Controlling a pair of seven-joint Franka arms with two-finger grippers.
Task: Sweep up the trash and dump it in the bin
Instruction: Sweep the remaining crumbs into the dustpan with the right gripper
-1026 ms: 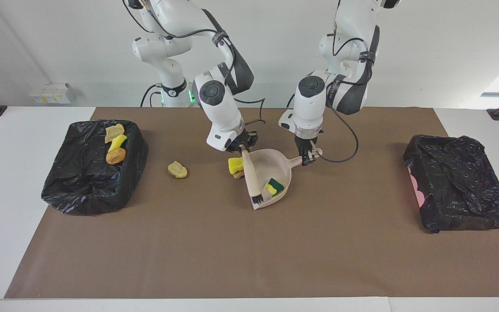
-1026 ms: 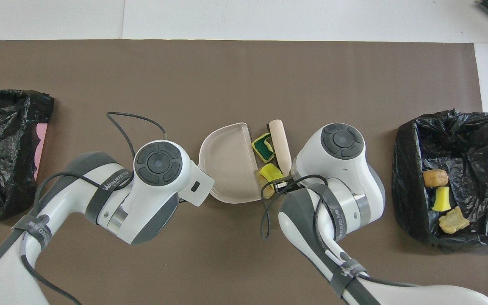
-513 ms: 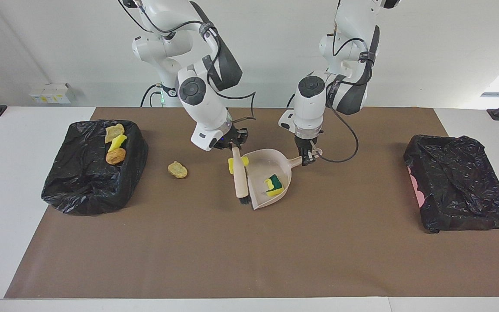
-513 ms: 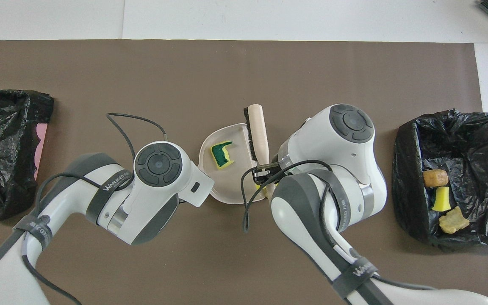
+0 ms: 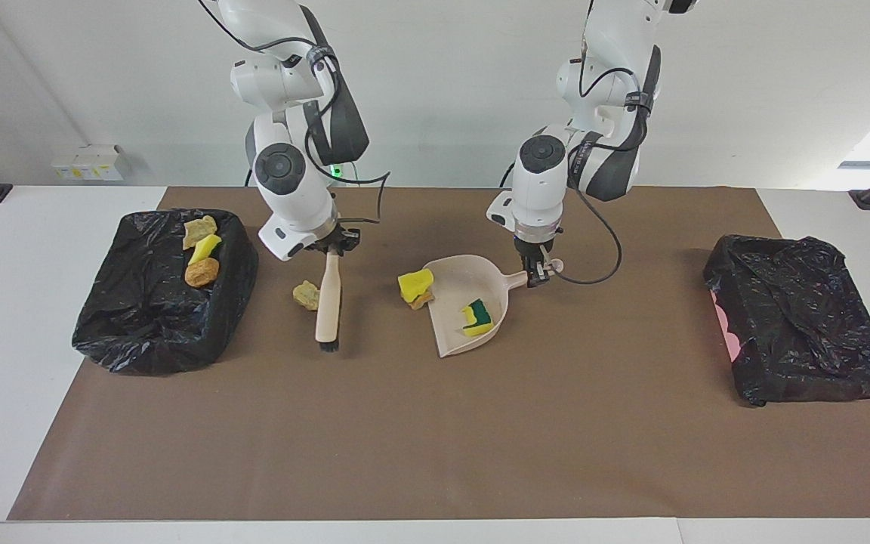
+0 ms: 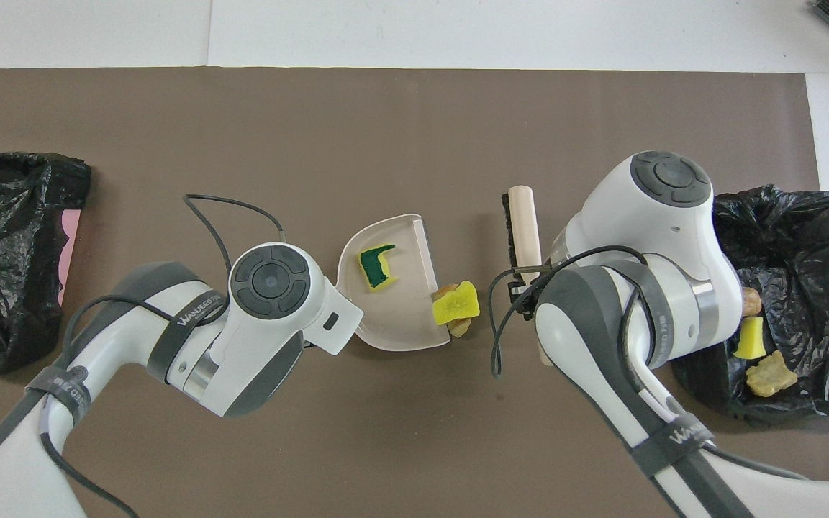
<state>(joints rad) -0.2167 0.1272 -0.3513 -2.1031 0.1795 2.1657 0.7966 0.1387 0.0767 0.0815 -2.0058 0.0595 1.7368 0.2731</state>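
My right gripper (image 5: 333, 251) is shut on the handle of the beige brush (image 5: 328, 298), which points bristles-down over the mat, close beside a tan lump of trash (image 5: 305, 295). The left gripper (image 5: 537, 273) is shut on the handle of the beige dustpan (image 5: 456, 338), which lies on the mat. A yellow-and-green sponge (image 5: 478, 317) lies in the pan. At the pan's mouth, a yellow sponge chunk (image 5: 414, 284) rests on a small tan lump (image 5: 420, 301). The bin (image 5: 167, 313) at the right arm's end holds three pieces of trash. In the overhead view the brush (image 6: 522, 226) and the dustpan (image 6: 386, 331) stand apart.
A second black-bagged bin (image 5: 801, 325) sits at the left arm's end of the brown mat (image 5: 435, 438). Both arms reach over the middle of the mat, and cables hang from their wrists.
The right arm has swung the brush out of the dustpan's mouth toward its own end, up to the lone tan lump. The yellow-and-green sponge stays in the pan; the left arm holds still.
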